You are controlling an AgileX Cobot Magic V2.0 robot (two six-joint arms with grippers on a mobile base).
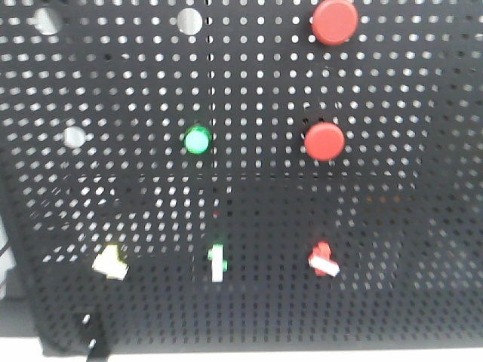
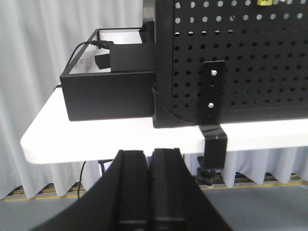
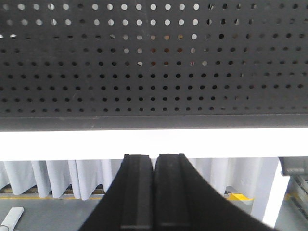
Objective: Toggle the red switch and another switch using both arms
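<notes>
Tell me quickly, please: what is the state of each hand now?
Black left hand: closed, holding nothing.
Black right hand: closed, holding nothing.

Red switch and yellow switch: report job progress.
Nothing looks done: no arm is near the red switch or the yellow switch. In hand: left pincer and right pincer, both shut, sit low by the table edge. Remaining: both toggles.
</notes>
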